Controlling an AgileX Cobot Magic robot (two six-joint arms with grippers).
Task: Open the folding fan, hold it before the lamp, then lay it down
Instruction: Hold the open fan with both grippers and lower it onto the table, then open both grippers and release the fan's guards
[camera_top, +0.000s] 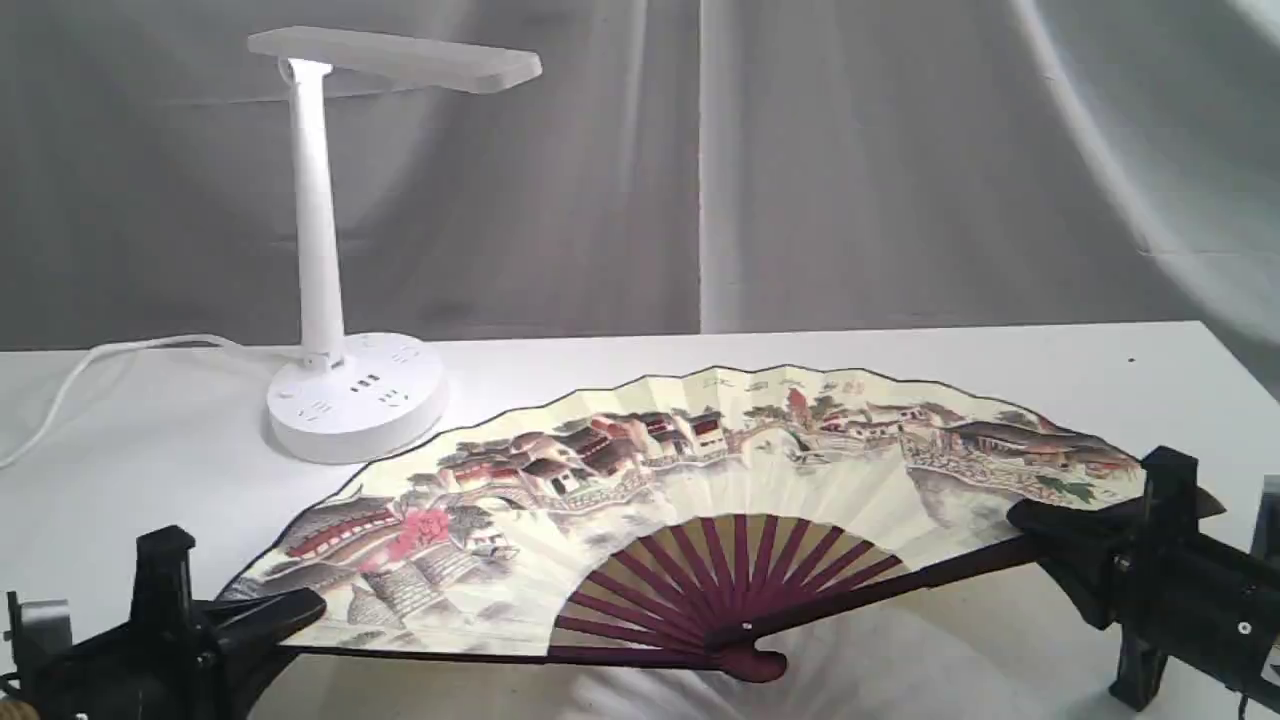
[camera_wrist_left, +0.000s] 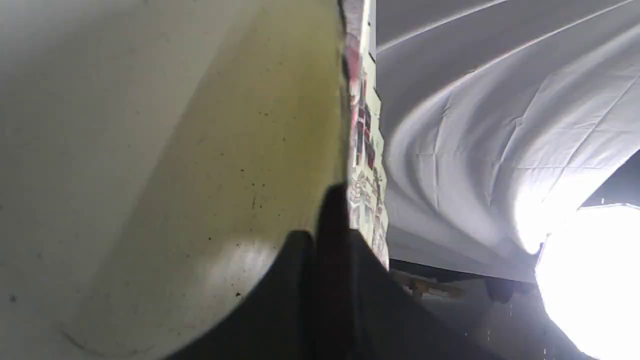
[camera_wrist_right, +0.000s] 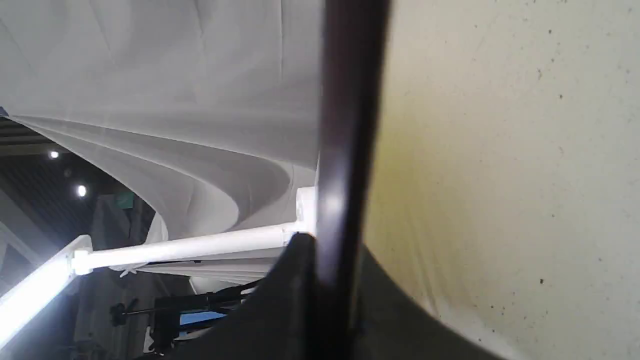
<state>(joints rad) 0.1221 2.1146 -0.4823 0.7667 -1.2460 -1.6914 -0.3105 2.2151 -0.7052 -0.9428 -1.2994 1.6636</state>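
Left pincer (camera_top: 300, 608) clamped on folding fan (camera_top: 800, 480) guard; right pincer (camera_top: 1030, 520) clamped on opposite guard; leaf spread between, seemingly flat.

Angular matte-black left claw (camera_top: 296, 608) and right claw (camera_top: 1032, 520)

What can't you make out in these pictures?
- Exterior view: the lettering on the folding fan is too small to read; the cord of the lamp leaves the left edge.
- Left wrist view: the fan stands edge-on, so its painting barely shows; glare blanks one corner.
- Right wrist view: the fan's guard covers most of the lamp's base.
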